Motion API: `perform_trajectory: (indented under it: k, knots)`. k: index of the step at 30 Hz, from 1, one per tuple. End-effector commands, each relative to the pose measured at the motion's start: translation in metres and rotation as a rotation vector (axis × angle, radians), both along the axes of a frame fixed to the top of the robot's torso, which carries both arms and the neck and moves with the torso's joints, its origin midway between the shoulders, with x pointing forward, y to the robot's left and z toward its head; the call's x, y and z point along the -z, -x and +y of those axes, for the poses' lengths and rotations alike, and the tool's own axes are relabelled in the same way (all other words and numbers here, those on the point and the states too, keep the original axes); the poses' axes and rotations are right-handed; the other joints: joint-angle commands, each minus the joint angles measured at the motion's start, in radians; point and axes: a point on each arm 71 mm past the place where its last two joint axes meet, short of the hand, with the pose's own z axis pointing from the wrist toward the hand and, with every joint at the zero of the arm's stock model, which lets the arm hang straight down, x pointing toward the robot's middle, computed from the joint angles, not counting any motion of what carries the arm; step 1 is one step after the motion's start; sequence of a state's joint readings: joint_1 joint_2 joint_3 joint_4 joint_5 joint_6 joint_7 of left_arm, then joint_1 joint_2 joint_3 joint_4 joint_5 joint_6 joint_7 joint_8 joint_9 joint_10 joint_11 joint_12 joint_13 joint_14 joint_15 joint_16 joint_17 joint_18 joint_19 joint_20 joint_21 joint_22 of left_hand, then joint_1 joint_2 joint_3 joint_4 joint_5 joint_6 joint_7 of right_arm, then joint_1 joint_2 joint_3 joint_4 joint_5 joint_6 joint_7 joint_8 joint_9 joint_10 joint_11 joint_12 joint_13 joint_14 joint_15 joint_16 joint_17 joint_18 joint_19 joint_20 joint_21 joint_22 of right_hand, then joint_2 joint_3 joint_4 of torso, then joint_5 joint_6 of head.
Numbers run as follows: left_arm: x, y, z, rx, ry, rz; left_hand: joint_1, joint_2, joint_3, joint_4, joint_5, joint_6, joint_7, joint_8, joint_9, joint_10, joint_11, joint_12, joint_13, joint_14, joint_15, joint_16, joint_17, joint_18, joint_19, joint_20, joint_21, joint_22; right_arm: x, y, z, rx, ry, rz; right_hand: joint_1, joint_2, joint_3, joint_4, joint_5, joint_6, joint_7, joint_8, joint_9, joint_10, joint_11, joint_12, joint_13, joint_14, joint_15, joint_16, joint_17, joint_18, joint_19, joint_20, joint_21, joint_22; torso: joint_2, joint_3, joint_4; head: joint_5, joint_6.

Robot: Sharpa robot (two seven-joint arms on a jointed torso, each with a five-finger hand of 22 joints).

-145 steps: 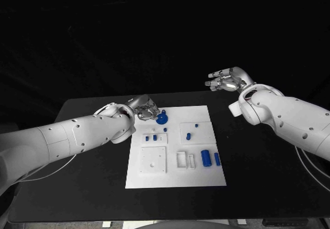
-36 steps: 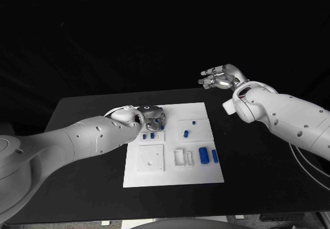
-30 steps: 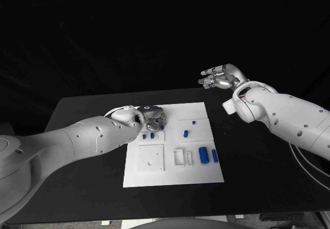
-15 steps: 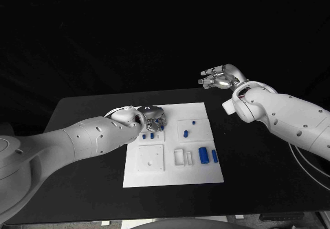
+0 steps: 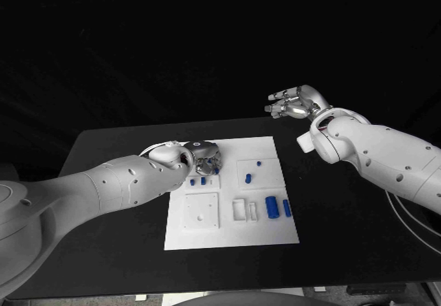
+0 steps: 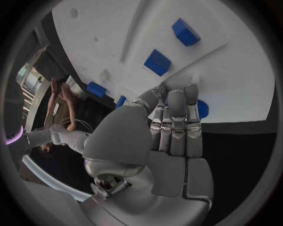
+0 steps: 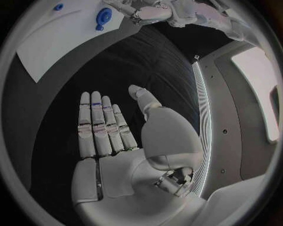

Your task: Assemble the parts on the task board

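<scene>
The white task board (image 5: 230, 233) lies mid-table. My left hand (image 5: 204, 156) reaches over its far left corner, fingers bent and thumb closed against them, the fingertips past a round blue part (image 6: 202, 109) that lies on the board (image 6: 195, 70). That round part (image 7: 104, 18) also shows flat on the board beside the left hand (image 7: 150, 12). Two small blue pegs (image 5: 197, 182) stand just nearer than the hand. My right hand (image 5: 296, 103) hangs open above the table's far right, palm flat and holding nothing (image 7: 118, 132).
More blue parts sit on the board: two small ones (image 5: 255, 172) in the right block, a thick cylinder (image 5: 272, 206) and a thinner one (image 5: 287, 206) near white slotted fixtures (image 5: 245, 211). A square plate (image 5: 202, 211) lies front left. Black table (image 5: 110, 210) surrounds the board.
Since the earliest frame my left hand has turned and come over the round blue part. Over the last second nothing visibly moves; the right hand stays raised.
</scene>
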State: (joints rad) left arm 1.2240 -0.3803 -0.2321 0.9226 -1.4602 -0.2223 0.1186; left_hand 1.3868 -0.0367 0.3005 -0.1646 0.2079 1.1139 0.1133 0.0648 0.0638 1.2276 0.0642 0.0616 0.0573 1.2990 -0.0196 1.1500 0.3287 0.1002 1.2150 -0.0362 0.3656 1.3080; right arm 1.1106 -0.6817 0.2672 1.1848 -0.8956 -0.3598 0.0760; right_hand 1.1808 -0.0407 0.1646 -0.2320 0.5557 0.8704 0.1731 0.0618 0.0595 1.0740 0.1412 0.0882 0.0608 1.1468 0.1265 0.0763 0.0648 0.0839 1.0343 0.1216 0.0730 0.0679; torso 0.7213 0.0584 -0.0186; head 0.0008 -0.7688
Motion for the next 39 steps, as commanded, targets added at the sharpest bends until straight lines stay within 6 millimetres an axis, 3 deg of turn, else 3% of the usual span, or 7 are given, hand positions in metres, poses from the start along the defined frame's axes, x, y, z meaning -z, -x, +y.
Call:
perform_trajectory:
  k: [1,16,39]
  knots:
    - [0.005,0.002,-0.001,0.004,-0.021,0.04,0.0,0.014,-0.011,-0.002,-0.007,0.009,-0.001,-0.003,0.001,0.01,-0.001,-0.004,0.001,0.006,-0.007,-0.007,-0.002,0.01,0.0,-0.008,0.006,0.021,0.0,0.0,0.002,-0.013,0.0,-0.003,-0.004,-0.008,0.004,0.001,0.004,0.002,-0.002,-0.004,-0.001,-0.005,0.001,0.002,-0.002,-0.006,-0.002,-0.003,-0.001,0.004,-0.006,0.002,-0.003,-0.001,0.0,0.0005,-0.0009,0.001,0.0]
    - [0.002,0.0,0.004,-0.032,0.061,0.039,0.002,0.044,-0.052,0.002,-0.015,0.046,-0.012,-0.002,0.002,0.042,-0.015,-0.004,0.002,0.034,-0.018,-0.013,0.005,0.001,0.017,-0.019,0.006,0.018,0.0,0.0,0.002,-0.014,0.001,-0.001,-0.006,-0.008,0.006,0.001,0.004,0.004,-0.002,-0.004,-0.001,-0.005,0.0,0.001,-0.002,-0.007,-0.002,-0.003,-0.001,0.003,-0.006,0.002,-0.003,-0.001,0.0,0.0003,-0.0002,-0.001,0.0]
    - [-0.018,-0.008,0.017,-0.125,0.206,0.063,-0.006,0.04,-0.062,0.003,-0.016,0.043,-0.013,-0.002,0.002,0.038,-0.014,-0.003,0.002,0.037,-0.018,-0.022,0.009,-0.001,0.023,-0.019,-0.006,0.016,0.0,0.0,-0.002,-0.007,0.004,0.0,-0.005,-0.007,0.008,0.0,0.004,0.005,-0.003,-0.004,-0.001,-0.005,0.0,0.001,-0.002,-0.007,-0.002,-0.003,-0.001,0.003,-0.007,0.002,-0.003,-0.001,0.0,0.0,0.0023,0.008,0.006]
